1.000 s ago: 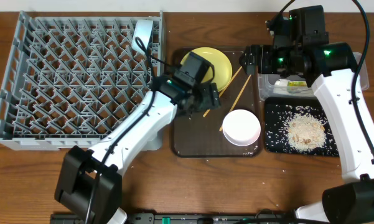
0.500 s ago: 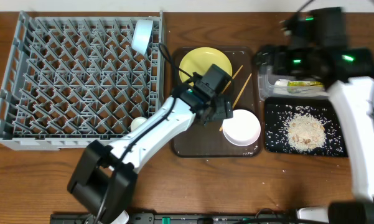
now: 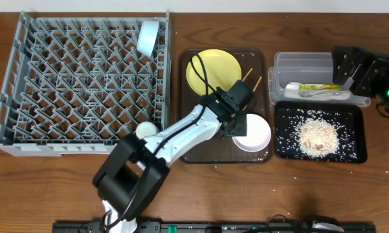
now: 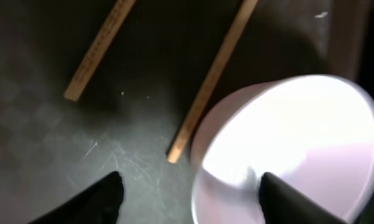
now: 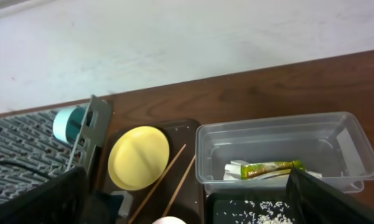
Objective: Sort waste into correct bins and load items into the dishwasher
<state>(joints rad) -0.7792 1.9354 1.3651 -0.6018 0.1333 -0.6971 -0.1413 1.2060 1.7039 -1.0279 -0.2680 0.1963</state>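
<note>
My left gripper (image 3: 238,120) (image 4: 193,198) is open low over the dark brown tray. The near rim of the white bowl (image 3: 254,133) (image 4: 286,143) lies between its fingers. The chopsticks (image 3: 251,81) (image 4: 215,74) lie just beyond it, next to the yellow plate (image 3: 213,70) (image 5: 139,157). My right gripper (image 3: 355,66) (image 5: 187,208) is open and empty, raised at the far right. The clear tub (image 3: 311,68) (image 5: 280,140) holds the wrapper (image 3: 314,86) (image 5: 271,168) and the napkin. The black tray (image 3: 281,145) holds rice scraps (image 3: 317,136). The light blue bowl (image 3: 147,35) stands in the grey rack (image 3: 77,84).
The small white cup (image 3: 144,129) sits at the rack's near right corner. The brown tray (image 3: 200,145) lies between the rack and the bins. A black cable loops over the plate. Loose rice grains lie on the wood near the black tray.
My left gripper has moved right from the plate's edge to the white bowl. My right arm has pulled back to the far right, away from the clear tub.
</note>
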